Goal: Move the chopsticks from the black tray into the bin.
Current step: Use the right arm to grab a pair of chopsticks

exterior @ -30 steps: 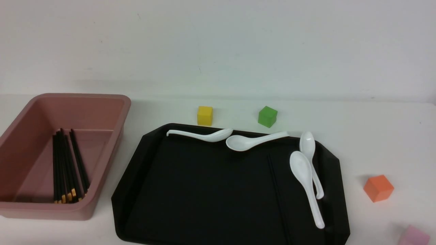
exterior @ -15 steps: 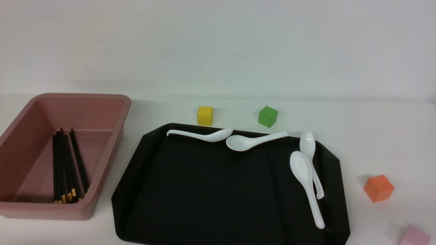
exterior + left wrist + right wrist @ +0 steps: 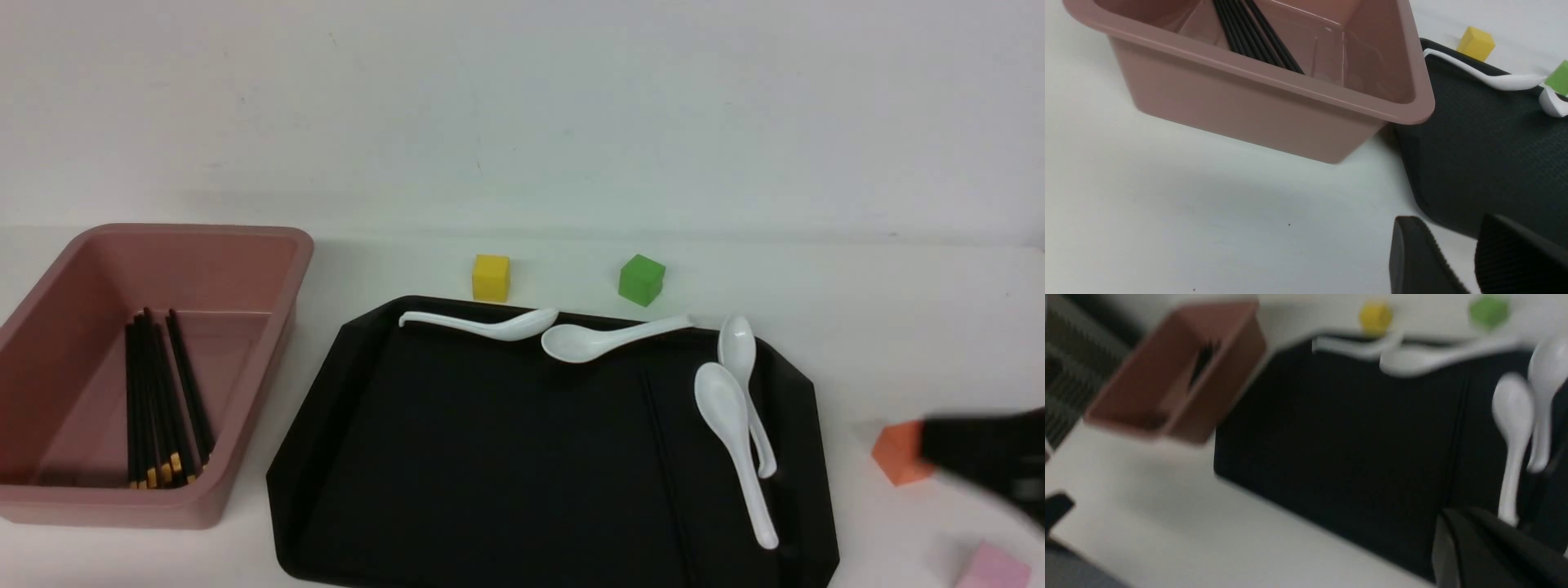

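The dusty-pink bin (image 3: 245,269) stands at the left with several black chopsticks (image 3: 159,400) lying in it, yellow-banded ends toward me. One thin black chopstick (image 3: 663,457) lies lengthwise on the black tray (image 3: 457,457), just left of two white spoons. My right gripper (image 3: 935,447) comes in blurred from the right edge, beyond the tray's right rim, and is shut with nothing in it (image 3: 1457,516). My left gripper (image 3: 1447,222) is open and empty, low over the white table near the tray's corner, in front of the bin (image 3: 1257,94).
Several white spoons (image 3: 731,441) lie along the tray's far and right sides. A yellow cube (image 3: 491,278) and a green cube (image 3: 641,279) sit behind the tray. An orange cube (image 3: 894,453), partly covered by my right gripper, and a pink cube (image 3: 992,567) sit to its right.
My right gripper has swung into the front view from the right edge and now covers part of the orange cube. Chopsticks, spoons, tray and bin have not moved.
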Robot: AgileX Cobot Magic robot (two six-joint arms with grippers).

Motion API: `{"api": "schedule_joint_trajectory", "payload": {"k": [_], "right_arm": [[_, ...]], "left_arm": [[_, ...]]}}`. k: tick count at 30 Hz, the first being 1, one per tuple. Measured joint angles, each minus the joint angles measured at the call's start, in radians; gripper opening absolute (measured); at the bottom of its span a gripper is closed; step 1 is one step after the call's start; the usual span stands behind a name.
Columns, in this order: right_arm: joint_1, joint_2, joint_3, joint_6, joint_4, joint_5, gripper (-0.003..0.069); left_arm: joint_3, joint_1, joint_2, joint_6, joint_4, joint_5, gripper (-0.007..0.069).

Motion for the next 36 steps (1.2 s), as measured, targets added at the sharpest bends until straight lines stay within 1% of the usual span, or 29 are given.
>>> {"api": "schedule_joint_trajectory", "payload": {"k": [1,6,10,12,14,18,19,21,23,25,27,29,30,31,36], "right_arm": [[0.000,0.114,-0.017,-0.022,0.000,0.087,0.0001],[0.012,0.490,-0.084,-0.136,0.023,0.266,0.0002],[0.084,0.674,-0.172,-0.149,0.015,0.266,0.0002],[0.124,0.724,-0.217,-0.111,-0.024,0.248,0.0002],[0.181,0.757,-0.274,-0.019,-0.098,0.209,0.0002],[0.317,0.817,-0.371,0.313,-0.383,0.056,0.0005],[0.323,0.817,-0.375,0.331,-0.383,0.052,0.0005],[0.403,0.859,-0.430,0.558,-0.593,0.026,0.0014],[0.444,0.892,-0.460,0.713,-0.718,0.019,0.0027],[0.465,0.918,-0.477,0.821,-0.803,0.009,0.0046],[0.480,0.951,-0.490,0.902,-0.864,-0.004,0.0076],[0.481,0.970,-0.494,0.932,-0.879,-0.010,0.0099],[0.481,0.995,-0.498,0.954,-0.893,-0.024,0.0134],[0.481,1.003,-0.498,0.959,-0.896,-0.028,0.0149],[0.481,1.049,-0.502,0.966,-0.906,-0.082,0.0286]], "left_arm": [[0.000,0.000,0.000,0.000,0.000,0.000,0.0238],[0.000,0.000,0.000,0.000,0.000,0.000,0.0238],[0.000,0.000,0.000,0.000,0.000,0.000,0.0238],[0.000,0.000,0.000,0.000,0.000,0.000,0.0238],[0.000,0.000,0.000,0.000,0.000,0.000,0.0238],[0.000,0.000,0.000,0.000,0.000,0.000,0.0238],[0.000,0.000,0.000,0.000,0.000,0.000,0.0238],[0.000,0.000,0.000,0.000,0.000,0.000,0.0238],[0.000,0.000,0.000,0.000,0.000,0.000,0.0238],[0.000,0.000,0.000,0.000,0.000,0.000,0.0238],[0.000,0.000,0.000,0.000,0.000,0.000,0.0238],[0.000,0.000,0.000,0.000,0.000,0.000,0.0238],[0.000,0.000,0.000,0.000,0.000,0.000,0.0238],[0.000,0.000,0.000,0.000,0.000,0.000,0.0238],[0.000,0.000,0.000,0.000,0.000,0.000,0.0238]]}}
